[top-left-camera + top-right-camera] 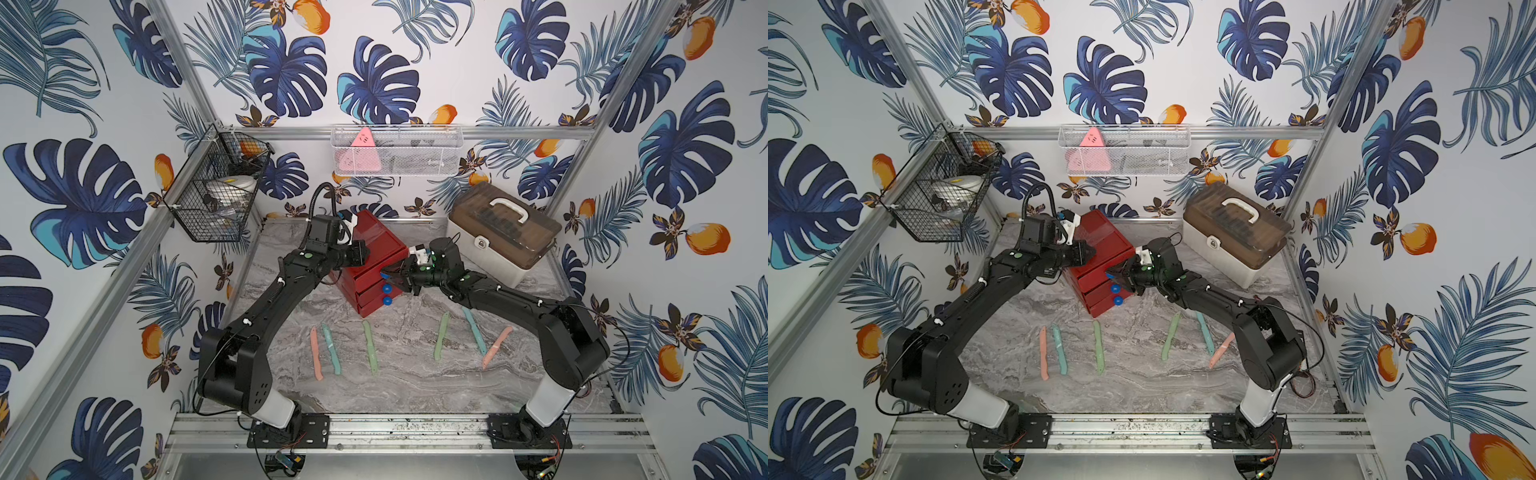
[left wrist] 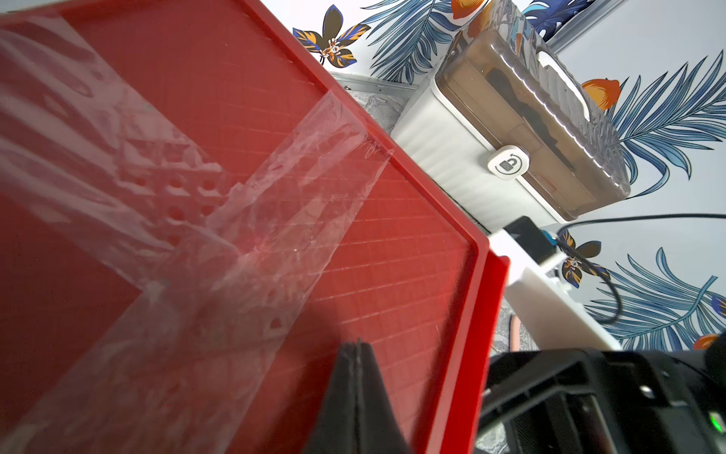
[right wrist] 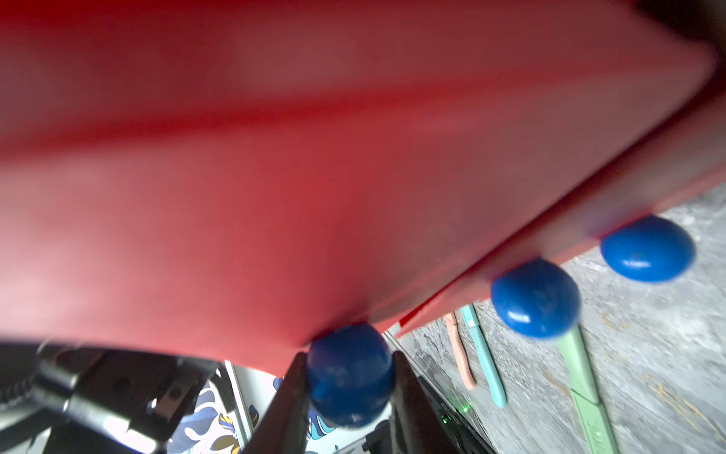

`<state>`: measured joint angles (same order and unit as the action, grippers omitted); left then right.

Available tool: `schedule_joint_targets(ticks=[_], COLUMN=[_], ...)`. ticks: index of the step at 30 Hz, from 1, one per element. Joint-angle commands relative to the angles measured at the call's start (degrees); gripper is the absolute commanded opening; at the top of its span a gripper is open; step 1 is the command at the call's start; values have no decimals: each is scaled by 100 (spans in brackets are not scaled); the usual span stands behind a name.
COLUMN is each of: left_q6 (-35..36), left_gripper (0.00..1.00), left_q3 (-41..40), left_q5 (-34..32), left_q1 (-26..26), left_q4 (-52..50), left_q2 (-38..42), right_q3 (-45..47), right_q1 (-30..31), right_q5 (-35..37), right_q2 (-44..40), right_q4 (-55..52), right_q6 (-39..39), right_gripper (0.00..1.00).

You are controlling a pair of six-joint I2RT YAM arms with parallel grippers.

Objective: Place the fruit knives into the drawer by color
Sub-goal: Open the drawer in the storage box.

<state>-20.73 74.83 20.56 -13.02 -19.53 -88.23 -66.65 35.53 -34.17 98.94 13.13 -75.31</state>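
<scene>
Drawer chest [image 1: 376, 239] sits back-centre on the table [image 1: 407, 386], turned diagonal to the table's edges, knobs facing front-right. Right end effector [image 1: 390, 277] is at the top knob [image 3: 349, 369]: 1 finger each side, both touching, clamped on it. The 2 lower knobs [image 3: 536, 298] are free. Left end effector [image 2: 357, 353] is pinched closed w/ nothing between the fingers, tips at the chest's top panel nr a strip of clear tape [image 2: 306, 177]; touching or just above, can't tell.

Flat on the table in front of the chest, well apart from both end effectors, 6 in all: left pink knife [image 1: 316, 353], left teal knife [image 1: 331, 349], left green knife [image 1: 370, 347], right green knife [image 1: 441, 336], right teal knife [image 1: 475, 331], right pink knife [image 1: 497, 348].

A bare strip of table separates the 2 trios, w/ more bare table toward the front edge. Right forearm passes over the right teal knife's far end. Beige case [image 1: 498, 249] stands back-right, nr the right arm.
</scene>
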Motion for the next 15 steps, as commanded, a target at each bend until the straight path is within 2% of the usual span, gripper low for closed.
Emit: schedule_joint_targets(ticks=[1, 9, 15], left_q6=[156, 140, 167], left_gripper=[2, 2, 4], left_q3=[49, 224, 280], left_q5=[-122, -87, -96], left_q1=[-1, -4, -7], left_q4=[-984, -974, -1000], left_q2=[-89, -219, -274], right_q3=[238, 935, 933], right_q1=[11, -2, -156], right_q5=[-195, -189, -221], right_q2=[-312, -1109, -1300], right_q4=[-139, -641, -1065], right_q6=[291, 527, 585], right_gripper=[21, 22, 26])
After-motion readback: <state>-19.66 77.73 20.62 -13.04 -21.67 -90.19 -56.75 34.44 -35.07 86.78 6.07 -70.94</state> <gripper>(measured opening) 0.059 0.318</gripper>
